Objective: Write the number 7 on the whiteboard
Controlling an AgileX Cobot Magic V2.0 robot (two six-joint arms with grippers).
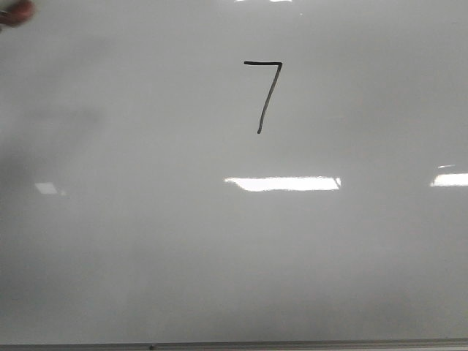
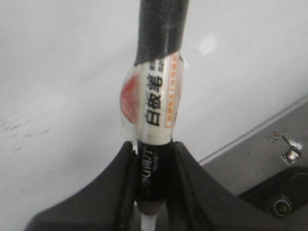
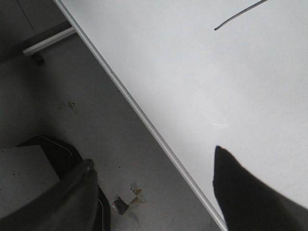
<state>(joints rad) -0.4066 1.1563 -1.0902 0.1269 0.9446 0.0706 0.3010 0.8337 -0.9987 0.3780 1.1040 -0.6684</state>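
The number 7 (image 1: 263, 95) stands in thin black ink on the upper middle of the whiteboard (image 1: 146, 256), which fills the front view. Neither gripper's fingers show in that view; only a blurred reddish blob (image 1: 14, 11) sits in its top left corner. In the left wrist view my left gripper (image 2: 153, 147) is shut on a white-and-black marker (image 2: 156, 91) with a red patch under clear tape, above the whiteboard (image 2: 57, 72). My right gripper (image 3: 154, 156) is open and holds nothing, straddling the board's frame edge (image 3: 144, 120). The end of the 7's downstroke (image 3: 238, 17) shows on the whiteboard (image 3: 216, 86).
The board's grey frame runs along the near edge (image 1: 234, 345). Beyond the frame in the right wrist view lie a grey floor, a black base (image 3: 57, 149) and a scrap of tape (image 3: 127, 199). A metal bracket (image 2: 288, 149) sits beside the board's corner.
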